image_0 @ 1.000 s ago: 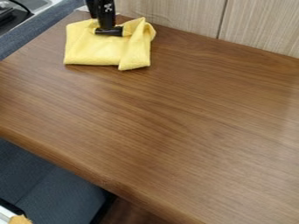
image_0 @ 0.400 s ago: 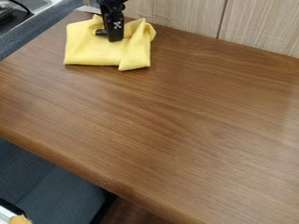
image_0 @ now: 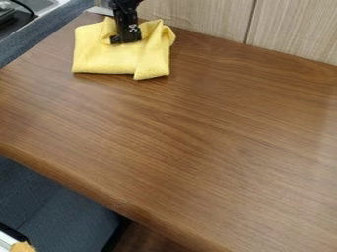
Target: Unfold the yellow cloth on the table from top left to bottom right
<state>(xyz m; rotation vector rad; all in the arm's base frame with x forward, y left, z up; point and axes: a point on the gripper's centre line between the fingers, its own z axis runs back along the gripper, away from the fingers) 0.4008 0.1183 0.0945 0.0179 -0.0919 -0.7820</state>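
Observation:
The black gripper (image_0: 125, 39) hangs down over the upper middle of the yellow cloth (image_0: 109, 58), in front of its top part. Folded into a rough square, the cloth lies at the upper left of the wooden table (image_0: 197, 142). Its right side is a raised, overlapping fold that runs down to a corner at the lower right. Part of the cloth's top is hidden behind the gripper. Whether the gripper holds any cloth cannot be told.
A light wood-grain wall (image_0: 197, 17) borders the table's far edge. Beyond the left edge is a blue-grey strip (image_0: 39, 42) beside a metal sink-like surface. A dark blue seat (image_0: 59, 211) stands below the table's front edge.
The gripper first turned and shifted slightly right over the cloth, and has since risen a little. The cloth lies as before.

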